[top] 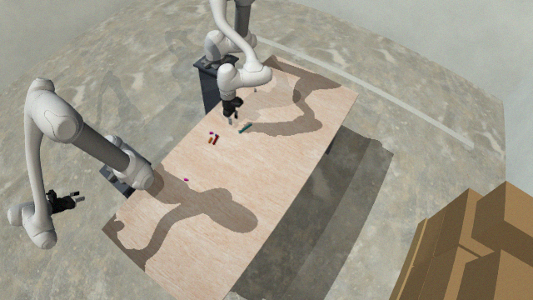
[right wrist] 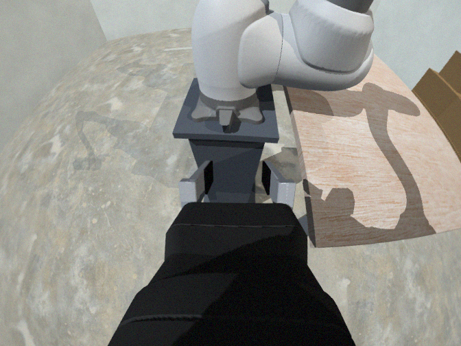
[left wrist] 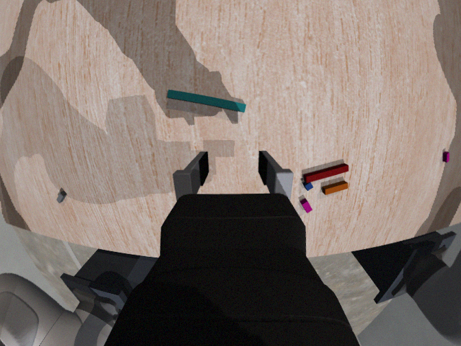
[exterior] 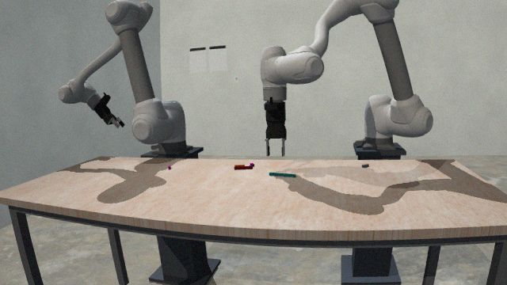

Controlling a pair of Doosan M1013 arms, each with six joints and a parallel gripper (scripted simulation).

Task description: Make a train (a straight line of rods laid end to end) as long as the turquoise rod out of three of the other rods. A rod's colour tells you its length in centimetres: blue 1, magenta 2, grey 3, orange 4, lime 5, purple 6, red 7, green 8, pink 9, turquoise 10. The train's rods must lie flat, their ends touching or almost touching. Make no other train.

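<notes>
Left gripper (top: 233, 118) (exterior: 275, 153) (left wrist: 233, 168) is seen fully open and empty above the table (top: 266, 175) (exterior: 253, 210) (left wrist: 316, 74) (right wrist: 357, 149), turquoise rod (top: 246, 127) (exterior: 282, 174) (left wrist: 206, 101) lying nearby; right gripper (top: 79, 196) (exterior: 120, 124) (right wrist: 237, 178), also wide open and empty, is held beyond the table edge.

both arms, the left arm (top: 233, 35) (exterior: 341, 16) (left wrist: 22, 312) and the right arm (top: 35, 154) (exterior: 97, 63) (left wrist: 441, 294) (right wrist: 223, 55), have smooth off-white shells with rounded, bulging joints and round caps. a thin dark seam curves over the right arm's shell, near twelve o'clock in its wrist view. each arm has one straight, darker grey tube between paler joints. the left gripper (top: 233, 119) (exterior: 276, 154) (left wrist: 233, 161) and right gripper (top: 79, 197) (exterior: 120, 124) (right wrist: 237, 171) have matte black, angular bodies, light grey fingers and black inner pads. the right arm's pale foot flares into lobes, one blocky tab at six o'clock, on a slate-blue pedestal (top: 106, 172) (exterior: 180, 257) (left wrist: 372, 264) (right wrist: 182, 130).
</notes>
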